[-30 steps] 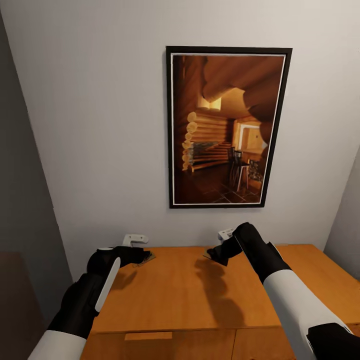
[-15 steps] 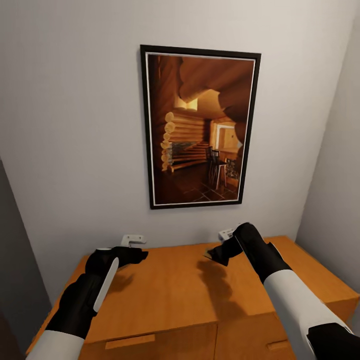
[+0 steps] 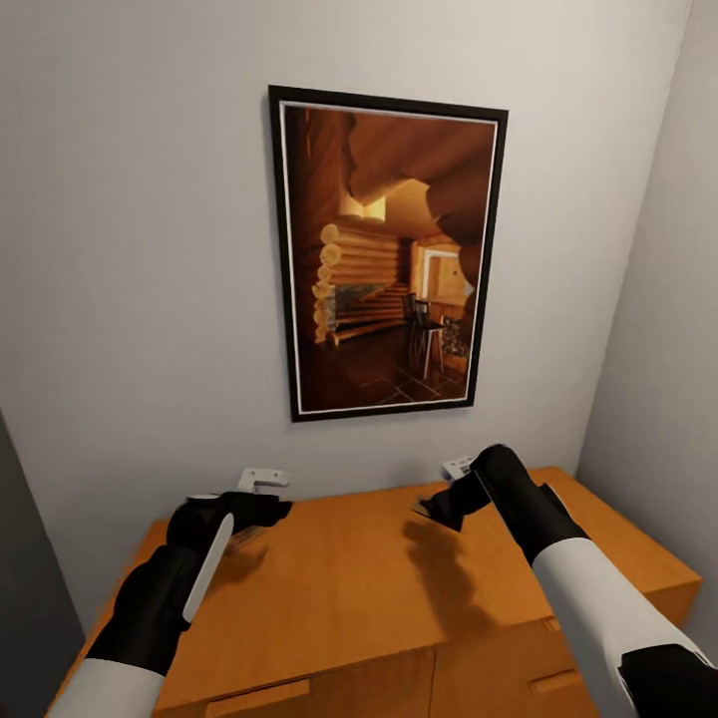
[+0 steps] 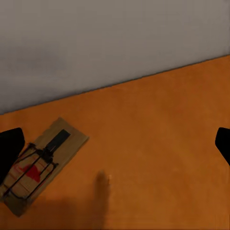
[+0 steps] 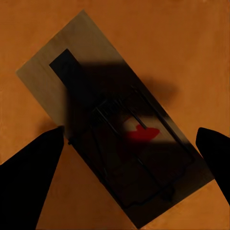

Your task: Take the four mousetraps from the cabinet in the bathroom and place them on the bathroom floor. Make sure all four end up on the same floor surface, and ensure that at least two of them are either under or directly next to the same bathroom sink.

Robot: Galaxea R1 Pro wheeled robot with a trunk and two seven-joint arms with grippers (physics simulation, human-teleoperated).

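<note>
- The left gripper was held low over the cabinet top near the wall, its fingers spread wide with nothing between them; one mousetrap lay flat beside one fingertip.
- Closing from there would probably have missed or nudged that trap, as it sat off-centre.
- The right gripper was poised over a second mousetrap, jaws open, straddling it.
- A skewed pinch could have spun the thin slab away.
</note>
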